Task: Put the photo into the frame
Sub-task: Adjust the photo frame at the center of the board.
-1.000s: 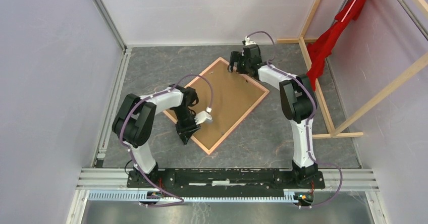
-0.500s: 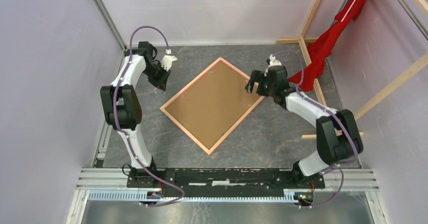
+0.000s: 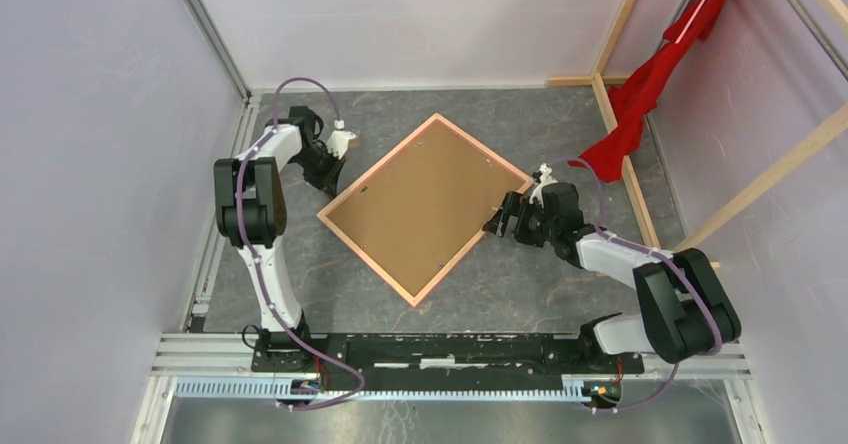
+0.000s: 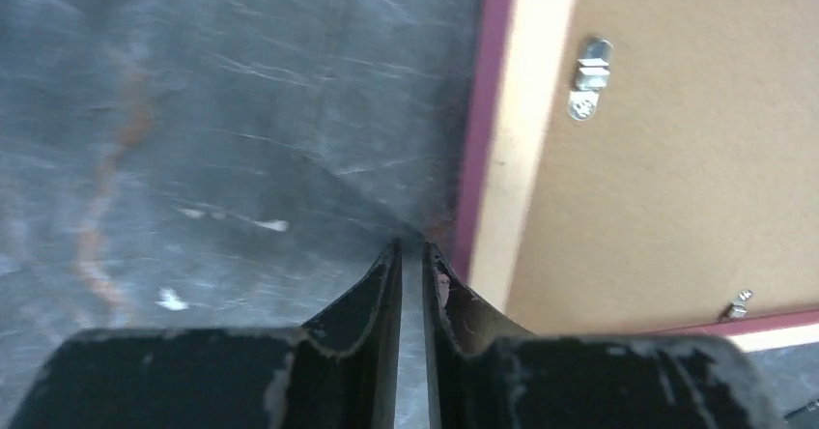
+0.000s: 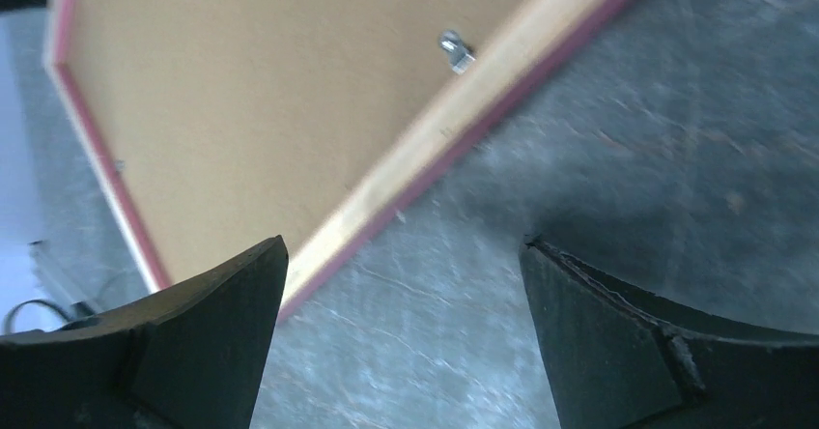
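Observation:
The frame [image 3: 378, 165] lies face down on the dark table, turned like a diamond, tan wood back up and a pink edge showing. The photo's brown hardboard back [image 3: 425, 204] fills it; the seascape side is hidden. My left gripper [image 3: 333, 179] is shut and empty, tips down on the table right beside the frame's upper-left side. The left wrist view shows the gripper [image 4: 412, 247], the rim [image 4: 517, 139] and a metal clip [image 4: 589, 76]. My right gripper [image 3: 503, 219] is open and empty beside the frame's lower-right side. The right wrist view shows it [image 5: 406, 255] over bare table next to the rim [image 5: 546, 42].
A red cloth [image 3: 640, 94] hangs over bare wooden beams [image 3: 640, 214] at the right back. An aluminium rail [image 3: 225, 194] runs along the table's left edge. Pale walls close in the left, back and right.
My left gripper went from the frame's lower-left side to the back left, then down to the upper-left side. My right gripper travelled from the top corner to the lower-right side. The frame stayed put.

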`<control>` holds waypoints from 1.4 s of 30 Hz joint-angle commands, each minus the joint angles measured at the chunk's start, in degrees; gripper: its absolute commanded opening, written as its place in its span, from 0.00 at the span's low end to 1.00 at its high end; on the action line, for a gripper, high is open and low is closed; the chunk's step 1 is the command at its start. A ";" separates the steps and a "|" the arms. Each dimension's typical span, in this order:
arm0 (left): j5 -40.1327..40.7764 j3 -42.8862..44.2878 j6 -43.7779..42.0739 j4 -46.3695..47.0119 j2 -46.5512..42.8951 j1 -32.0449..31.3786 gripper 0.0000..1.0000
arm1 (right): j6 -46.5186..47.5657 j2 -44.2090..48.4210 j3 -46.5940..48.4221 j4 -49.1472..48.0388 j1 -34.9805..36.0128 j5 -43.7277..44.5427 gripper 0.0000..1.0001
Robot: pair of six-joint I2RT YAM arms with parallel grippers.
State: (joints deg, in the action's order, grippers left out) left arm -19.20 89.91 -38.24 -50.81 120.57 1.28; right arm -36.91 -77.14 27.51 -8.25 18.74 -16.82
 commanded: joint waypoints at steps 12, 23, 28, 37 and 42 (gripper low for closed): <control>-7.20 -22.18 -7.54 -3.25 -12.69 -9.42 0.20 | 5.18 -17.60 24.34 1.72 -3.25 4.59 0.98; -10.13 -21.57 -2.80 -2.56 -17.55 -9.52 0.22 | 9.65 -18.31 29.35 7.51 -4.03 13.77 0.95; -21.02 -14.50 -0.68 -6.48 -12.99 -4.28 0.27 | 9.65 -9.95 24.73 6.83 -3.27 16.47 0.86; -28.55 -12.02 -0.32 -6.99 -6.22 -6.23 0.37 | 2.99 -6.53 15.37 -9.09 12.43 6.38 0.79; -28.09 -12.16 1.00 -4.93 -4.77 -6.64 0.31 | -0.18 -11.54 15.18 -16.64 19.88 3.84 0.77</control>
State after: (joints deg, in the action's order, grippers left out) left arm -44.36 75.92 -39.55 -56.69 115.44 -5.39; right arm -33.58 -85.49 42.72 -15.07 35.18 -9.76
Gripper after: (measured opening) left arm 0.336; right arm 0.780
